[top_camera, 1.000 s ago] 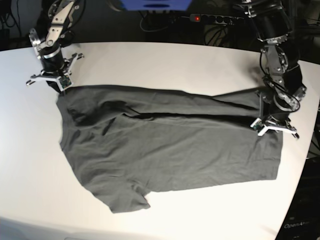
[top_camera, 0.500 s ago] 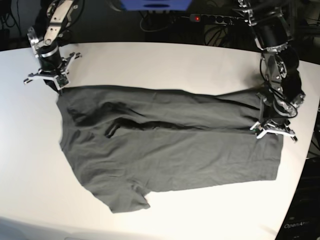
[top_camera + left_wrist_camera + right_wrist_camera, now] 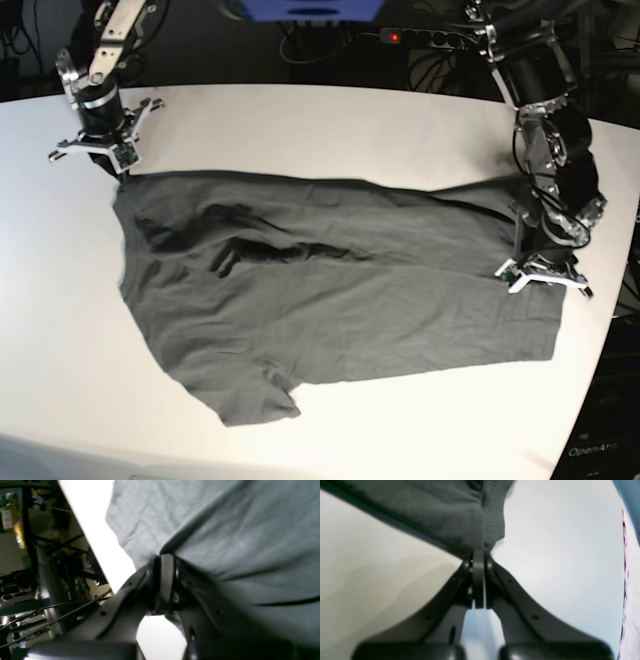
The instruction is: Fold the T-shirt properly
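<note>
Left arm dragging the folded layer over the T-shirt (image 3: 330, 290).

The left pincer (image 3: 545, 275) has slid nearer; the right pincer (image 3: 100, 150) has held still; each clenched on fabric, and the lengthwise fold widens.

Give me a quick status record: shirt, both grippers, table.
T-shirt: dark grey, spread on the white table, far long edge doubled toward the middle, one sleeve sticking out at the near side
left gripper: shut on the T-shirt's edge, at the base view's right
right gripper: shut on a ribbed corner at the base view's far left
</note>
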